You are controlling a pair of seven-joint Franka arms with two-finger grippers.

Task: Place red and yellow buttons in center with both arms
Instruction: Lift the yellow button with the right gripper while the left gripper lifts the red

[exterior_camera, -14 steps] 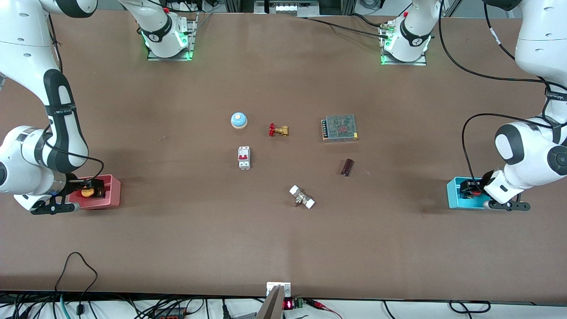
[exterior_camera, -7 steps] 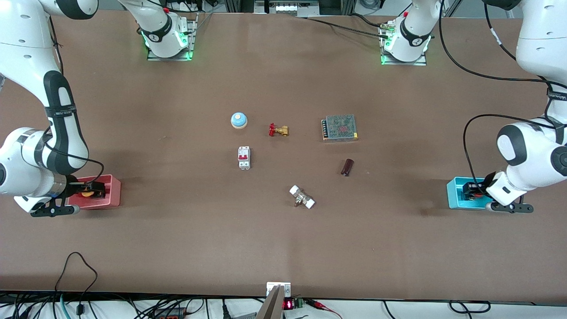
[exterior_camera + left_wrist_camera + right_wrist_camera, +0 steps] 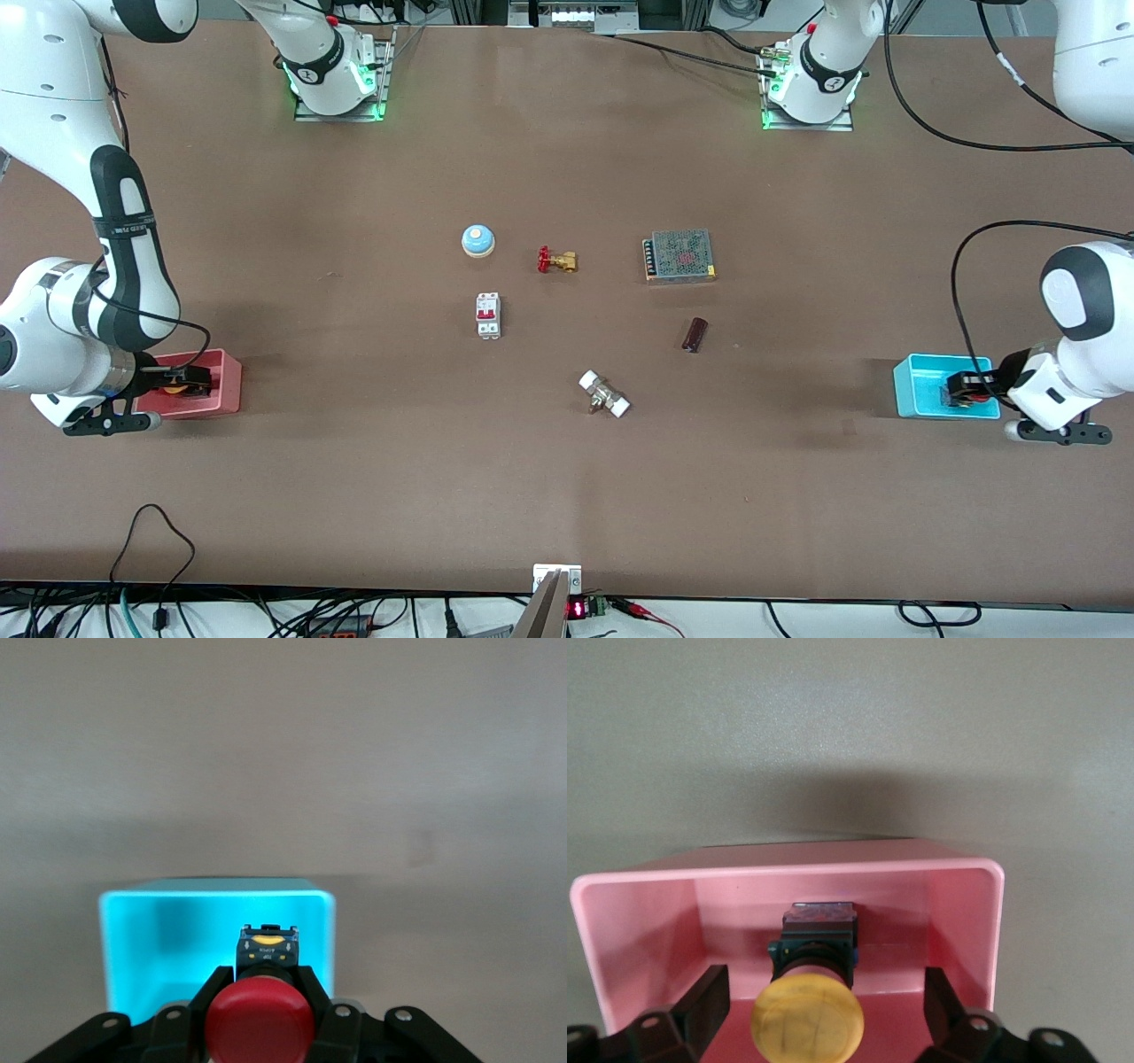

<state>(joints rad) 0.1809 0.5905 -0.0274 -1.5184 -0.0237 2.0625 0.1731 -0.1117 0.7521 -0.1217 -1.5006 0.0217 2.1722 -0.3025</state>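
At the frame's lower right, the left tool (image 3: 262, 1028) is gripping the red button (image 3: 260, 1023) above the cyan bin (image 3: 921, 385). At lower left, the right tool (image 3: 824, 1010) is spread wide around the yellow button (image 3: 808, 1019) sitting in the pink bin (image 3: 966, 904).

Both arms (image 3: 62, 292) are glossy white with rounded links, black joint bands and loose black cables. Their bases (image 3: 337, 75) sit on metal plates lit green. Each black gripper (image 3: 261, 1019) has screw holes in its body.

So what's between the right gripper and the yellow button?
Nothing: the right wrist view shows the open right gripper straddling the yellow button in the pink bin.
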